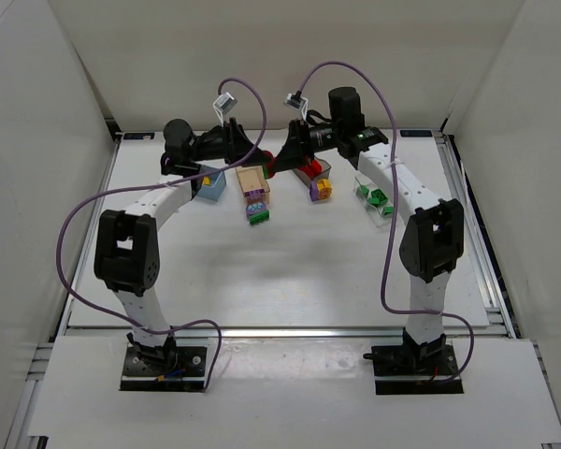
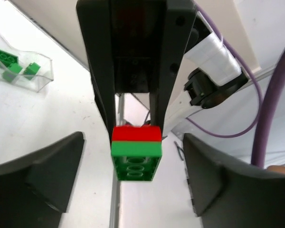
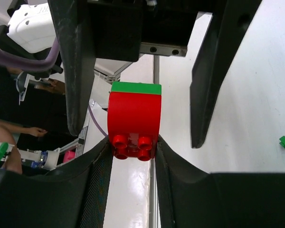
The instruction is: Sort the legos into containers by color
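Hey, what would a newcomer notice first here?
At the far middle of the table, the right gripper clamps a red plastic brick stuck to a green one, with the left gripper open around it. To their right, a clear bin holds green bricks.

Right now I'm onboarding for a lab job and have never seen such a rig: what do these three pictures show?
Two robot arms, the left arm and the right arm, are bolted at the near edge of a table. One picture looks down from above; the other two come from a camera on each wrist. On the table sit four bins and loose toy bricks; the clear bin holds green ones. The right arm's jaws clamp a red-and-green brick stack; the left arm's jaws stand wide open on either side of it.
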`<state>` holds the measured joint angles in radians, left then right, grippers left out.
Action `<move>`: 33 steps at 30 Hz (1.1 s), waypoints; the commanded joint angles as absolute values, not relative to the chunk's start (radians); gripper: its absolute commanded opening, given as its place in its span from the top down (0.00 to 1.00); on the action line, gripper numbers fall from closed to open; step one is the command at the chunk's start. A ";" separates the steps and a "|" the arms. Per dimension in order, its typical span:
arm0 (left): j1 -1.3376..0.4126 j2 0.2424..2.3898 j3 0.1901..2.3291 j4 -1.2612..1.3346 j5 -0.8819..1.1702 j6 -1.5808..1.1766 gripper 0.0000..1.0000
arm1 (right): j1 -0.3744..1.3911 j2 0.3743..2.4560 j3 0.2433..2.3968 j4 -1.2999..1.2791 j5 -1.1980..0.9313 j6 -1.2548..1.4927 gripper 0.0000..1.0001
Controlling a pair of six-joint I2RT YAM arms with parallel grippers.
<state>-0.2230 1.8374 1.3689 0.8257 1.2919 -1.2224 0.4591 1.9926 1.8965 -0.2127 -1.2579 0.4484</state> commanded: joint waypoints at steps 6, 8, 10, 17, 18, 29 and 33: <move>-0.178 1.700 1.267 0.811 1.299 -1.207 0.06 | 0.419 1.917 1.873 -0.170 -1.293 0.429 1.00; -0.179 1.700 1.266 0.811 1.302 -1.203 0.11 | 0.419 1.917 1.873 -0.164 -1.295 0.437 1.00; -0.181 1.704 1.269 0.811 1.298 -1.203 0.19 | 0.419 1.924 1.878 -0.147 -1.298 0.459 1.00; -0.184 1.727 1.301 0.799 1.296 -1.184 0.17 | 0.434 1.933 1.894 -0.133 -1.307 0.479 1.00; -0.186 1.733 1.307 0.799 1.298 -1.183 0.17 | 0.443 1.936 1.894 -0.130 -1.310 0.482 1.00; -0.196 1.752 1.331 0.781 1.298 -1.164 0.31 | 0.471 1.954 1.916 -0.120 -1.312 0.494 1.00; -0.201 1.753 1.331 0.775 1.304 -1.161 0.51 | 0.471 1.962 1.927 -0.120 -1.307 0.495 1.00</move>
